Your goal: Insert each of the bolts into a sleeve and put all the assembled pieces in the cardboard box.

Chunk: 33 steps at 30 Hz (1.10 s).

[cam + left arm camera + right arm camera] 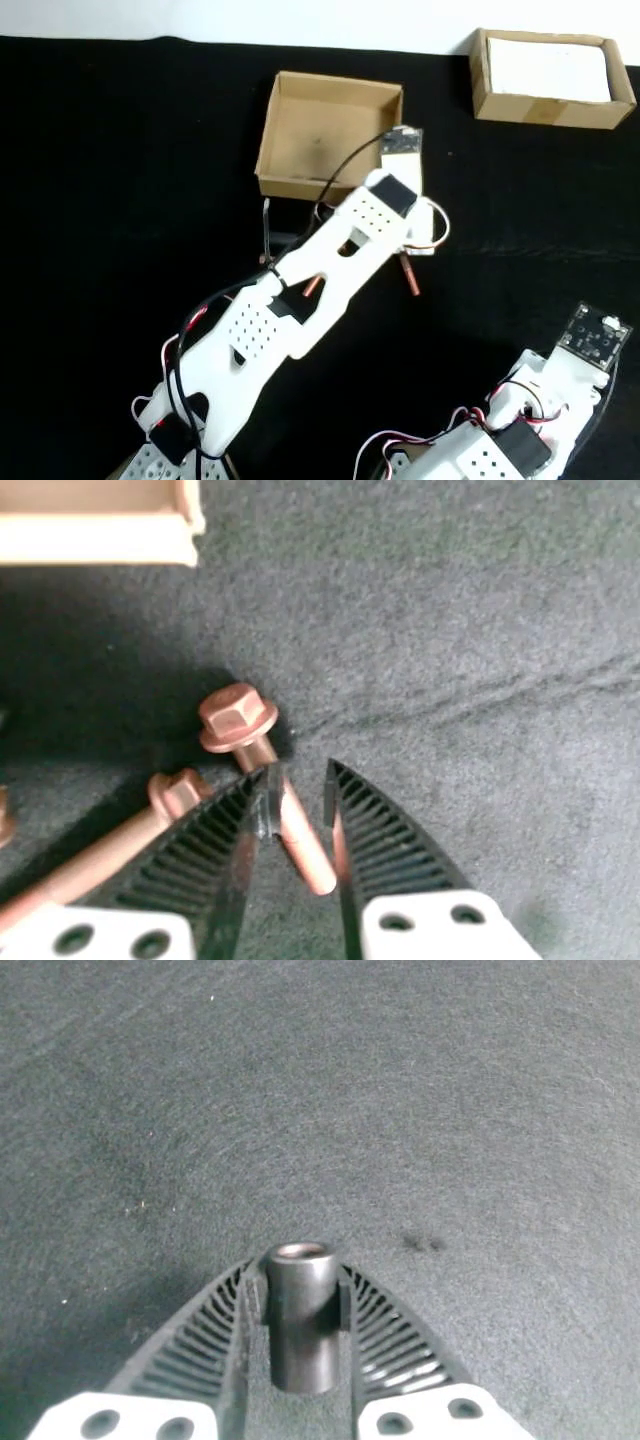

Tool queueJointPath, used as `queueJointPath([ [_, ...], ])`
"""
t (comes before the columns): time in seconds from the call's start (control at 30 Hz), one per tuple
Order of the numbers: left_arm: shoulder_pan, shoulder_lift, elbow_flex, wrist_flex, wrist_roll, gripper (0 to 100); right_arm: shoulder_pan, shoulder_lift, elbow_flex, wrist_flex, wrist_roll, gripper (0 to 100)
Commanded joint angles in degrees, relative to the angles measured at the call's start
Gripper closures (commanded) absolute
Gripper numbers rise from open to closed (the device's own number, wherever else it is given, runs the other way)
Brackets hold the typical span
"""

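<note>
Two grippers, one part each. Left gripper [300, 775]: jaws slightly apart, astride shank of bolt [240, 720] lying on black cloth [480, 630]; one finger [262, 810] touching shank, flanged hex head just beyond tips. Second bolt [178, 792] just beside, outside same finger, shank partly hidden behind it. Cardboard box [100, 540] farther beyond tips, past both heads. Right gripper [300, 1270]: jaws clamped on dark sleeve [300, 1320], open bore end level with tips, facing away from wrist.
</note>
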Motion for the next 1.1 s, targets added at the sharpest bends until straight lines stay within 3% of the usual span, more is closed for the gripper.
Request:
queueJointPath([
  [0.0,-0.31,0.66,0.22,-0.53,-0.35,90,-0.31,-0.66,-0.84,-0.84,0.44,99.1],
  [0.47,-4.88,0.84,0.22,6.51,1.58,90,-0.66,-0.66,-0.66,-0.84,0.44,99.1],
  [0.93,-5.05,1.1,0.22,6.15,1.67,90,-2.42,-0.66,-1.01,-0.66,0.44,99.1],
  [1.07,-5.05,1.1,0.22,6.15,1.67,90,-2.59,-0.66,-4.0,4.18,0.26,99.1],
])
